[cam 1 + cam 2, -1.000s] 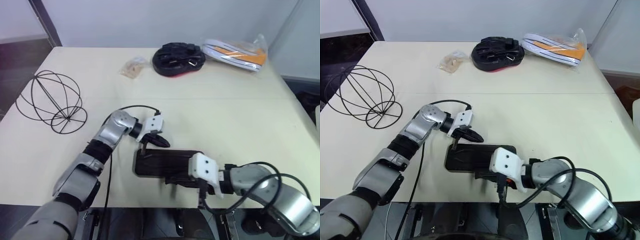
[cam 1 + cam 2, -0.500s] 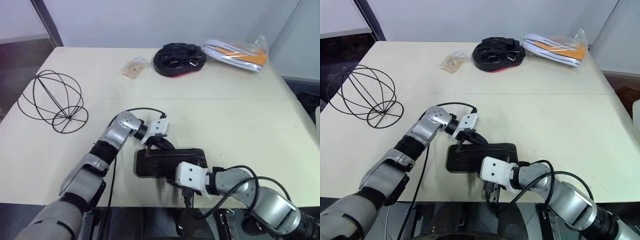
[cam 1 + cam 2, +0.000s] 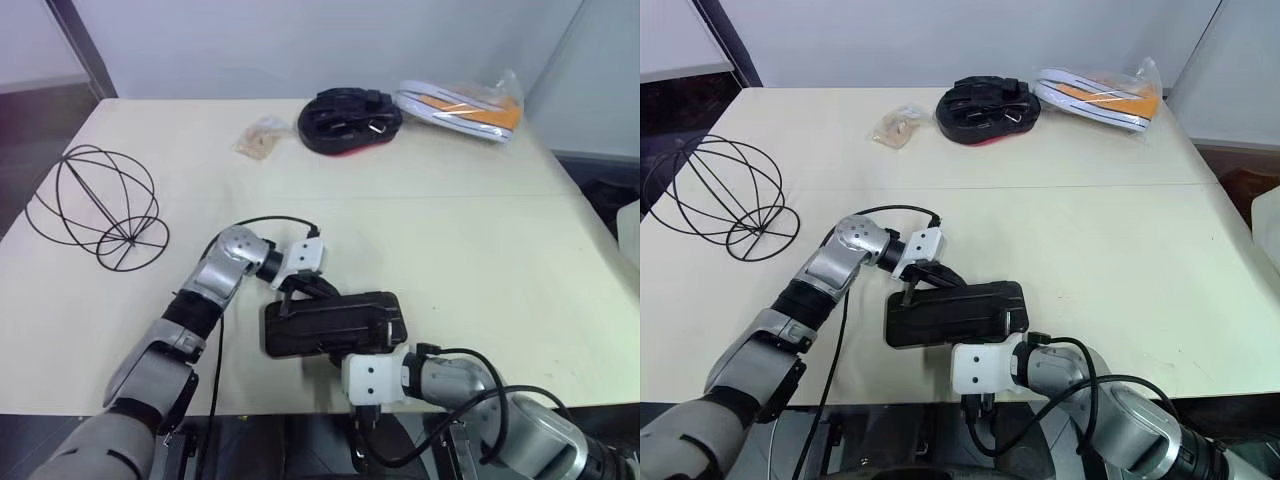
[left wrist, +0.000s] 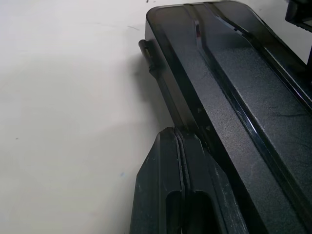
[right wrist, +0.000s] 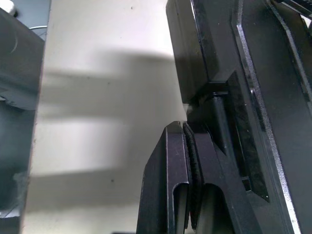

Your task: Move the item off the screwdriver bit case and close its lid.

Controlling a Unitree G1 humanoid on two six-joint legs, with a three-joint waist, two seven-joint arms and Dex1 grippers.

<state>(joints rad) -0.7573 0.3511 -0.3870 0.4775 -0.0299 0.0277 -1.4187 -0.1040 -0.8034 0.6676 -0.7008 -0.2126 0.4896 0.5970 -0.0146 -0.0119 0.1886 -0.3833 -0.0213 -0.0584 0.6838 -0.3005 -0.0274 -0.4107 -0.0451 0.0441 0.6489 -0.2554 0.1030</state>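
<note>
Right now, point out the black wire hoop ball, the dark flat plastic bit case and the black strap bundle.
black wire hoop ball [image 3: 95, 205], left eye view, central hoops
dark flat plastic bit case [image 3: 330, 322], left eye view, closed lid
black strap bundle [image 3: 345, 115], left eye view, middle

The cream counter lies bare across the right and middle of the frame. At lower centre the dark flat plastic case is hemmed by both hands. The black wire-hoop ball stands well apart at left; a black strap bundle sits at the top.

Even, bright overhead light; soft shadows beside the case; wrist views slightly blurred.
</note>
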